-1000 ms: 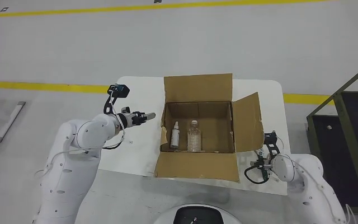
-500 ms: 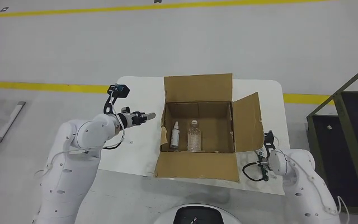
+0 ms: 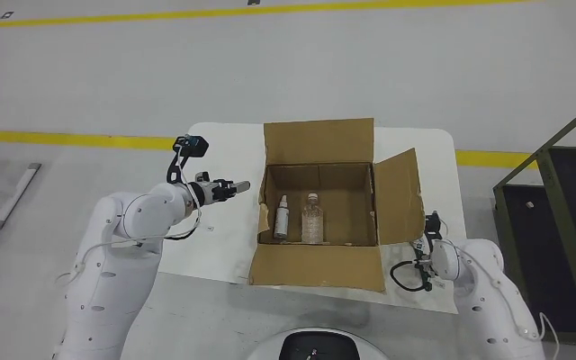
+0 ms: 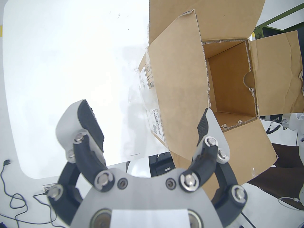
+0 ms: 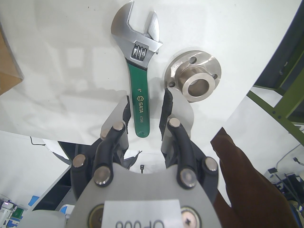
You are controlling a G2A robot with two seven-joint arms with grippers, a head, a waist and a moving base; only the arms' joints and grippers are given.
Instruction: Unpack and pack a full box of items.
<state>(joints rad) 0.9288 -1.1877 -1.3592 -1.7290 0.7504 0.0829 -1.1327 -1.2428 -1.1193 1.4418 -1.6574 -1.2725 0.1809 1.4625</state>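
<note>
Top view has the cardboard box [image 3: 319, 139] at the centre of the frame on the white counter [image 3: 225, 153], all four flaps folded out, with two things lying side by side on its floor: a small white spray bottle [image 3: 282, 217] and, just beside it, a clear plastic bottle [image 3: 311, 219]. Left of the box, at the middle left of the frame, the left claw [image 3: 241, 187] hangs over bare counter; the left wrist view shows this claw [image 4: 144, 110] spread wide and holding nothing, aimed at the box's near wall. At the lower right of the frame the right claw [image 3: 423, 261] sits close to the box's right flap. The right wrist view shows that claw [image 5: 147, 96] parted only narrowly, the green handle of an adjustable wrench [image 5: 140, 77] lined up between its fingers with a gap on each side; whether they are down at handle level I cannot tell. A metal flange [image 5: 193, 74] lies just beside the wrench, both flat on the counter. My judgement is that the job is about halfway through a pass: two items out, two bottles inside. Whether this is unpacking or repacking cannot be settled from this moment alone.
</note>
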